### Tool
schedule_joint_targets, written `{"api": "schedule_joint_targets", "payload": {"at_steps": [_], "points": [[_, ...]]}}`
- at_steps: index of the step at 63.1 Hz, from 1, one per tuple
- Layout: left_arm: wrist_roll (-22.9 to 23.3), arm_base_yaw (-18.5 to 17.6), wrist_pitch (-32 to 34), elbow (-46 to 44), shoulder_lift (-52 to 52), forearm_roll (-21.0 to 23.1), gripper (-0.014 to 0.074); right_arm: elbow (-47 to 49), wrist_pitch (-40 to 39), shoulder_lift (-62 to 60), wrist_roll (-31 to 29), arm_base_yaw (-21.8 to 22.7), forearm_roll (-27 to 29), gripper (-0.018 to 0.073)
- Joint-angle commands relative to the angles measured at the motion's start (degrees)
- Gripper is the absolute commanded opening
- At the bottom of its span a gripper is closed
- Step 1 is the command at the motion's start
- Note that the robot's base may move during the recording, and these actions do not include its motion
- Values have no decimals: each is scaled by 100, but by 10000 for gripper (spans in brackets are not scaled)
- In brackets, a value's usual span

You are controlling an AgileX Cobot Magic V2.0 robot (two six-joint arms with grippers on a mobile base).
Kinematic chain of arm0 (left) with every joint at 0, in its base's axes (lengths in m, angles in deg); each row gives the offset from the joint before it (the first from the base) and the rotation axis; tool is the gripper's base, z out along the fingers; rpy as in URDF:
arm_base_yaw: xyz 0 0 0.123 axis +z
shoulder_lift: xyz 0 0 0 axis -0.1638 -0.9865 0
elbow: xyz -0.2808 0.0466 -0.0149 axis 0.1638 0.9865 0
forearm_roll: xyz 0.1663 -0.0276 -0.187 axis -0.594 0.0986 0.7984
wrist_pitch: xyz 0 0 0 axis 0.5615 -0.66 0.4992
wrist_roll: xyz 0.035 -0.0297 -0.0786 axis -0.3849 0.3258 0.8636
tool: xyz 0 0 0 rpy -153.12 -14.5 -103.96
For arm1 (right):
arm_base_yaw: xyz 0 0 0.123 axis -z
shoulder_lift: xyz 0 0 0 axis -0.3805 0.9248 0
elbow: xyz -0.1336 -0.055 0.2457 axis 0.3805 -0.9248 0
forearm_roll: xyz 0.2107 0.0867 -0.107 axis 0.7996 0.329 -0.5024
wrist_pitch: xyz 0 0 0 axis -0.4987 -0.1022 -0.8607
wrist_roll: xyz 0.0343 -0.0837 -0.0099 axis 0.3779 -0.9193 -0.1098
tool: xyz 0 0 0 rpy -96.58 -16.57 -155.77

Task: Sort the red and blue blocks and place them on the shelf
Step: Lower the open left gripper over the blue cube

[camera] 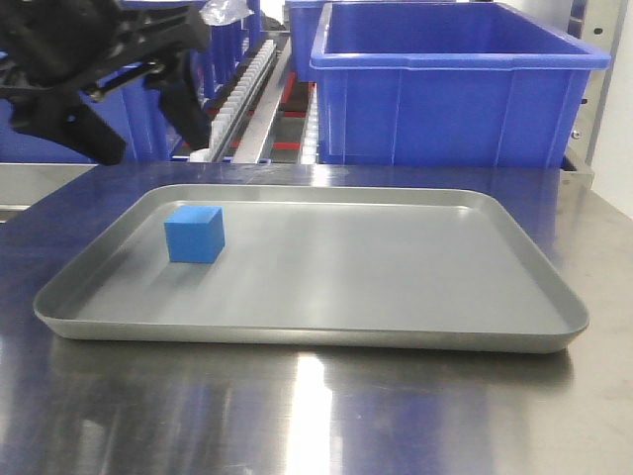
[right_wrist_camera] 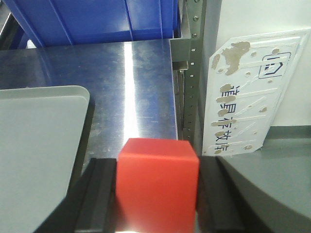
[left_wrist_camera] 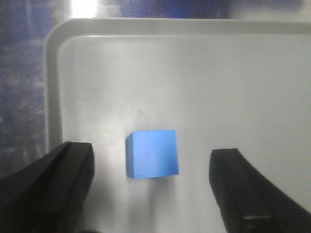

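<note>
Hovering left claw (left_wrist_camera: 153,155), clear of blue block (left_wrist_camera: 152,154)

On shiny steel surface (camera: 316,416), grey tray (camera: 297,334) lying flat, filling most of frame. Inside tray, blue block (camera: 194,235) sitting upright in left half, toward far rim, touching no wall. At upper left, black left hand (camera: 150,137) hanging above and behind tray's far-left corner, well apart from block; fingers showing spread, nothing between them. Behind tray at right, large blue bin (camera: 445,109) standing. Between hand and bin, shelf roller tracks (camera: 247,89) running back.
</note>
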Motion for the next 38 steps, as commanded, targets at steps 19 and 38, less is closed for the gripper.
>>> {"api": "schedule_joint_targets", "payload": {"at_steps": [19,38], "points": [[174,-280,262,-430,-290,-97,546,140,-441,2,-11,32,-43,49],[391,-319,250,-475,-533,-251,546,140,-441,2,-11,32,-43,49]]}}
